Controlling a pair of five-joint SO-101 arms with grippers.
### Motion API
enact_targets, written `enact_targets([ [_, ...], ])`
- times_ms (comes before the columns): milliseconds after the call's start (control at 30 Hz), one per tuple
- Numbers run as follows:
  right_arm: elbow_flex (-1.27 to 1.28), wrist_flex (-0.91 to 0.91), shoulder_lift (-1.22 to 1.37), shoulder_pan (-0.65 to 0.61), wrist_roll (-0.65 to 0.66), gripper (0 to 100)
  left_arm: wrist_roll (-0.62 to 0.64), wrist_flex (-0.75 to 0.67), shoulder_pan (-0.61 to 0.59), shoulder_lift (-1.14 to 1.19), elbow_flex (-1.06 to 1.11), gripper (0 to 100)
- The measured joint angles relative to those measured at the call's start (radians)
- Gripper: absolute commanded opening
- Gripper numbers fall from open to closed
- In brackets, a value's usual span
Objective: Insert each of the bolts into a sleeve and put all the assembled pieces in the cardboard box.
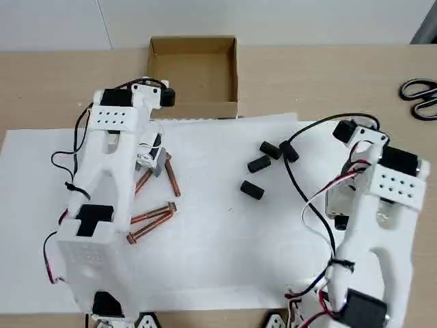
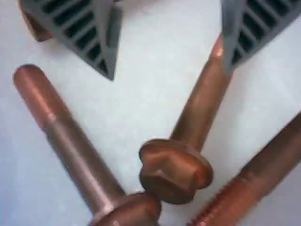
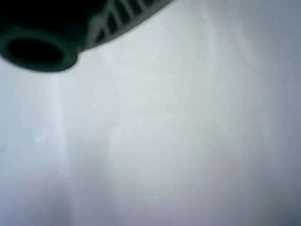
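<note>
left arm (image 1: 109,184) hides part of the bolts (image 1: 153,215) from above. Its left claw (image 2: 167,42) is spread wide, grey ribbed fingers (image 2: 89,33) either side of a coppery flanged hex-head one. Right claw (image 1: 336,210): can't tell its grip, just a black tubular sleeve (image 3: 37,47), cut off, right beside it. Four more sleeves (image 1: 258,164) lie loose on the white paper (image 1: 218,260), cardboard box (image 1: 198,108) just beyond it
</note>
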Motion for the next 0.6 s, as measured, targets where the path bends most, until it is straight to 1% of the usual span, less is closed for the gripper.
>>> enact_targets([
  [367, 0.003, 0.002, -0.012, 0.0, 0.0, 0.5, -0.118, -0.012, -0.003, 0.0, 0.0, 15],
  [600, 0.003, 0.002, -0.012, 0.0, 0.0, 0.4, -0.141, -0.012, -0.003, 0.098, 0.0, 15],
])
